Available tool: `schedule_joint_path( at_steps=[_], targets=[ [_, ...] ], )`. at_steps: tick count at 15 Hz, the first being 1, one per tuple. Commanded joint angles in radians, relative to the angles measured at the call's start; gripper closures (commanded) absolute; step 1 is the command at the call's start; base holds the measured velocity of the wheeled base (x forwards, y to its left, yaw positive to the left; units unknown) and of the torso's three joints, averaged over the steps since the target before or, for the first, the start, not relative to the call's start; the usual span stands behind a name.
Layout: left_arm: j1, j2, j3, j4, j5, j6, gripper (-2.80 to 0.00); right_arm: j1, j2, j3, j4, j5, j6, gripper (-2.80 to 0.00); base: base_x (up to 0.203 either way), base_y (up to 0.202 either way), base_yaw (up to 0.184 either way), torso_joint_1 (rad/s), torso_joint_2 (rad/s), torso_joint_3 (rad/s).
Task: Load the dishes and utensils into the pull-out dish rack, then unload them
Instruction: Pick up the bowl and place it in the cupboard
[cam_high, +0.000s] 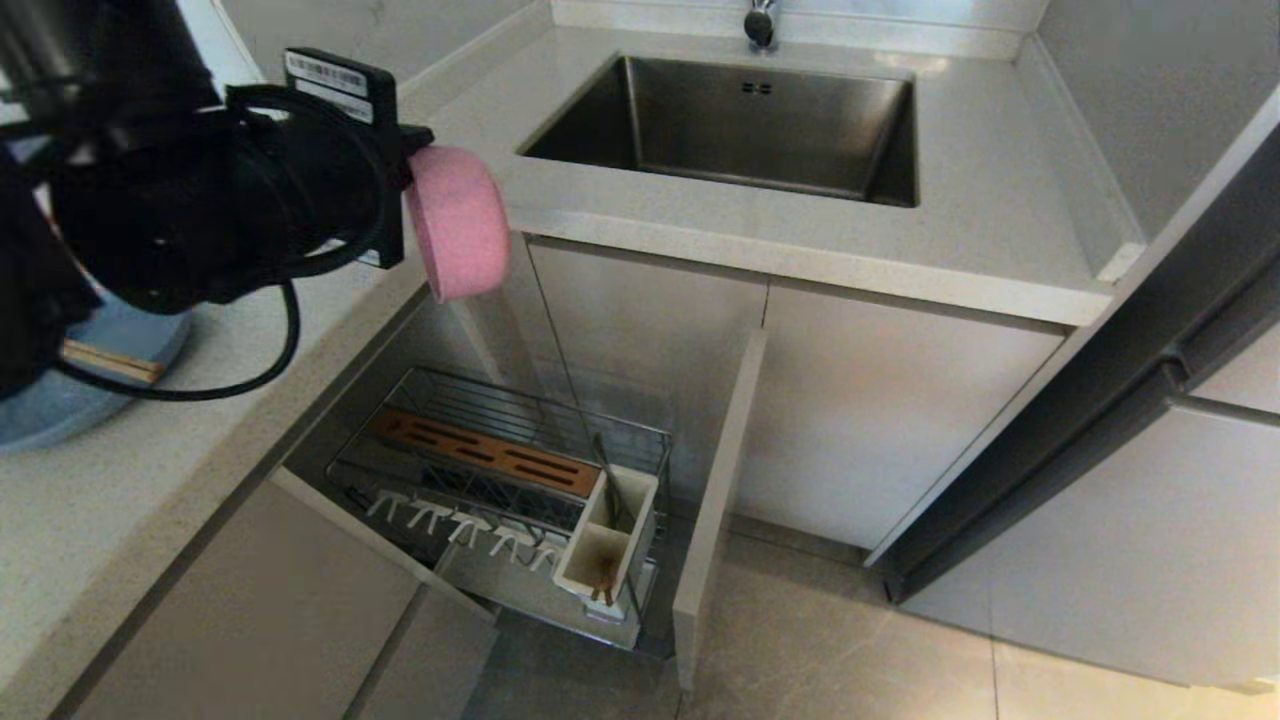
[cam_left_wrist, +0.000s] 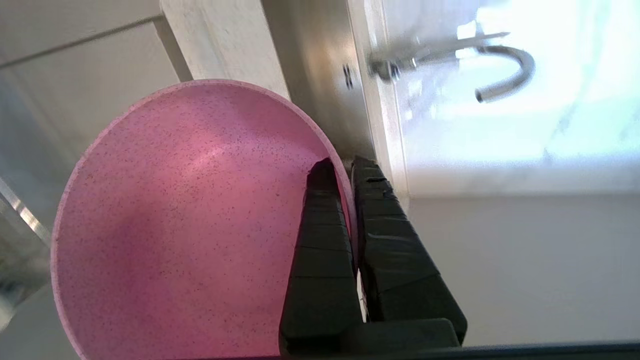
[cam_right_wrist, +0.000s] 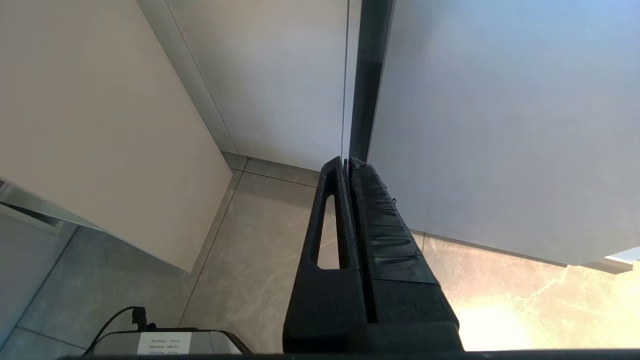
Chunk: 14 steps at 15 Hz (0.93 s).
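In the head view my left arm reaches in from the upper left and holds the pink bowl (cam_high: 455, 225) tipped on its side in the air, past the counter's edge and above the pull-out dish rack (cam_high: 455, 445). My left gripper (cam_left_wrist: 342, 167) is shut on the pink bowl's (cam_left_wrist: 190, 225) rim, one finger inside and one outside. The blue plate (cam_high: 50, 410) lies on the counter at the left with the light-wood chopsticks (cam_high: 110, 362) across it. A slim silver utensil (cam_high: 608, 480) stands in the rack's white utensil box (cam_high: 590, 560). My right gripper (cam_right_wrist: 346, 162) hangs shut and empty over the floor.
The rack's beige front panel (cam_high: 715, 500) stands out into the floor space. A steel sink (cam_high: 760, 120) with a faucet (cam_high: 760, 22) sits in the counter behind. A dark-edged tall unit (cam_high: 1150, 340) stands at the right. A closed drawer front (cam_high: 250, 610) lies below the left counter.
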Motion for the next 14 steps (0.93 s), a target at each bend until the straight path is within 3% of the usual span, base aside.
schedule_joint_path(
  at_steps=[1,7,14],
  targets=[
    [0.000,0.100,0.007,-0.046,0.020,-0.008,0.00,0.000,0.002,0.000,0.000,0.000,0.000,0.00,0.000,0.000,0.000,0.000,0.00,0.000],
    [0.015,0.266,0.044,-0.145,0.093,-0.100,0.00,0.000,0.002,0.000,0.000,0.000,0.000,0.00,0.000,0.000,0.000,0.000,0.00,0.000],
    [0.044,0.398,0.056,-0.231,0.121,-0.136,0.00,0.000,0.001,0.000,0.000,0.000,0.000,0.00,0.000,0.000,0.000,0.000,0.00,0.000]
  ],
)
